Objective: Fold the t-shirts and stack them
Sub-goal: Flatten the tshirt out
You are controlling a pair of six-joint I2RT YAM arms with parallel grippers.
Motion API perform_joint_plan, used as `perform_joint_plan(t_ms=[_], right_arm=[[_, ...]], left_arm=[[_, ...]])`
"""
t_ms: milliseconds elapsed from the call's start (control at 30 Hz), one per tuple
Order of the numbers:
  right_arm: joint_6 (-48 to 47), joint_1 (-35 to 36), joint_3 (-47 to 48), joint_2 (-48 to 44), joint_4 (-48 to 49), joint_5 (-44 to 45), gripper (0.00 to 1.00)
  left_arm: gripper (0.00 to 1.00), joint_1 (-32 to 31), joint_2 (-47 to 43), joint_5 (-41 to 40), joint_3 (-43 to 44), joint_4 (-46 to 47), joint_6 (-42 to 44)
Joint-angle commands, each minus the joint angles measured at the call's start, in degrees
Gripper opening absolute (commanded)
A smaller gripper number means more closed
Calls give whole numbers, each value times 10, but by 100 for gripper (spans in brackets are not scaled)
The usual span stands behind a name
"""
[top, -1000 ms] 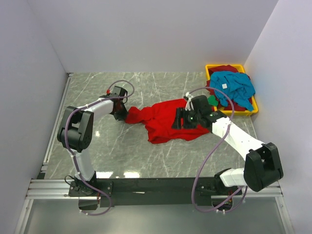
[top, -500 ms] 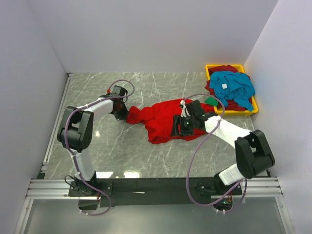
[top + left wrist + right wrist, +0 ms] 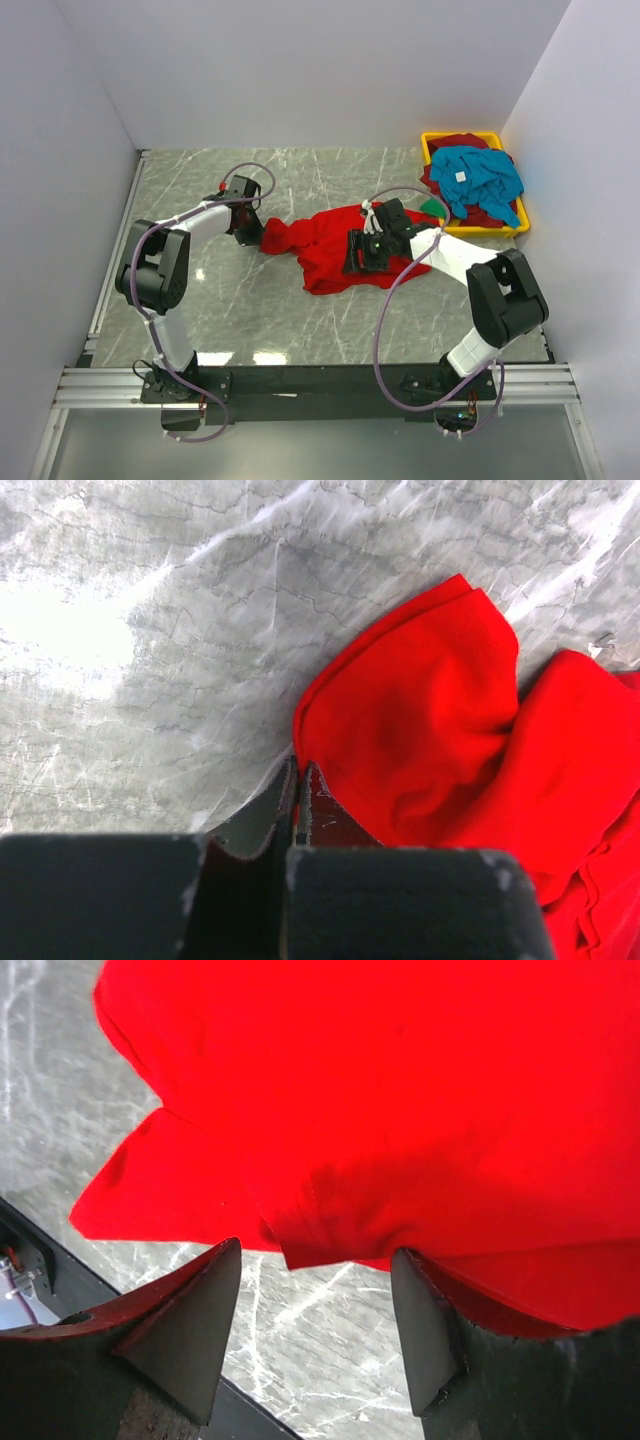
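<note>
The bright red t-shirt [image 3: 325, 248] lies crumpled on the marble table, filling much of both wrist views [image 3: 450, 720] [image 3: 400, 1090]. At its left end my left gripper [image 3: 259, 232] is shut, its fingertips [image 3: 297, 772] pinching the shirt's edge. My right gripper [image 3: 352, 255] hovers over the shirt's middle, open; a folded red hem hangs just beyond the gap between its fingers [image 3: 315, 1280]. A teal-blue t-shirt [image 3: 478, 178] with a white tag lies on dark maroon ones [image 3: 462, 142] in the bin, with a green one [image 3: 433, 206] beside it.
The yellow bin [image 3: 432, 138] stands at the back right against the wall. White walls close in the table on the left, back and right. The arms' black base rail [image 3: 320, 380] runs along the near edge.
My right arm has folded inward and its gripper has come down over the red t-shirt. The left gripper has stayed at the shirt's left end.
</note>
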Motion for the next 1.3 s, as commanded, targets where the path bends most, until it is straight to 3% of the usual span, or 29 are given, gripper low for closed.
perform_joint_plan(t_ms=[0, 133, 367, 633, 900, 1100, 1267], right_arm=[[-1, 5, 29, 5, 25, -22, 68], [-2, 5, 40, 19, 18, -19, 63], [-8, 6, 63, 18, -5, 6, 30], [-8, 5, 79, -19, -64, 49, 19], [-6, 4, 74, -40, -73, 54, 1], [11, -15, 95, -55, -74, 41, 0], [16, -64, 175, -69, -103, 45, 0]], left_arm=[[1, -2, -30, 5, 1, 10, -1], [1, -2, -29, 5, 1, 11, -4], [1, -2, -30, 1, 5, 7, -1], [1, -2, -45, -15, 22, -13, 6], [1, -1, -64, -17, 25, -17, 8], [1, 5, -84, -15, 37, -12, 8], [1, 15, -109, -29, 81, -16, 8]])
